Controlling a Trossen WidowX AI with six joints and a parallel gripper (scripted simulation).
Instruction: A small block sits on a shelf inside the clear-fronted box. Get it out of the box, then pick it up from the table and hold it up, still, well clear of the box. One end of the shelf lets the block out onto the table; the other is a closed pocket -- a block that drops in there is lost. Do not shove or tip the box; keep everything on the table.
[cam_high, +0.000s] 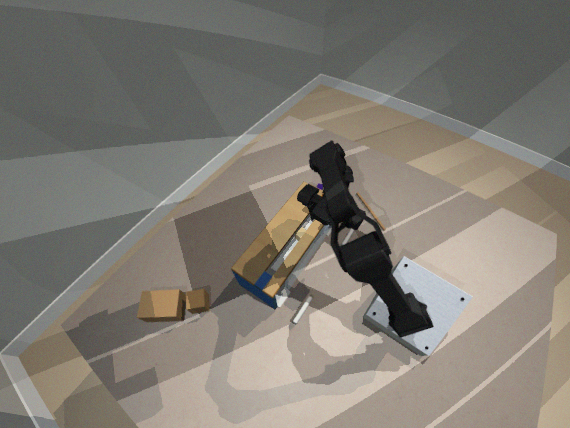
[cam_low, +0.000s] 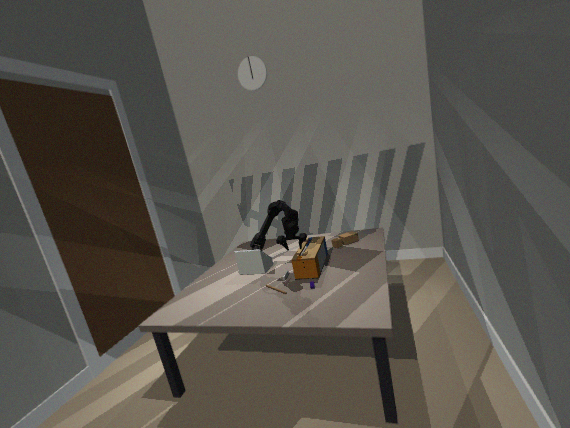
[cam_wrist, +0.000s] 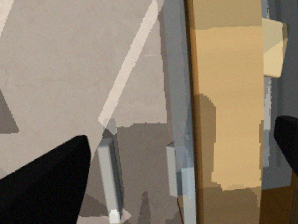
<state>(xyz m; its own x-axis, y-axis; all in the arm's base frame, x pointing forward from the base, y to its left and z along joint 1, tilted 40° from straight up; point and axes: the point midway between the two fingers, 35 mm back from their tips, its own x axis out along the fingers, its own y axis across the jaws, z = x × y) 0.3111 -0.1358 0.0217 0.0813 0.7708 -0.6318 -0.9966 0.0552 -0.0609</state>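
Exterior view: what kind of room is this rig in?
Probably a plain indoor room, more office or home than workshop: a brown door on one wall, a round wall clock on another, and a single dark-legged table carrying the arm and the box.

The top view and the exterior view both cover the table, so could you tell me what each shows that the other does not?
Only the top view shows the white rod lying near the box's blue end, and the slot along the box's top with the open hand over its far end. Only the exterior view shows the wall clock, the brown door and the table legs. Both show the tan box, the small purple block on the table by the box's end, the brown stick, the two cardboard blocks and the arm's grey base plate.
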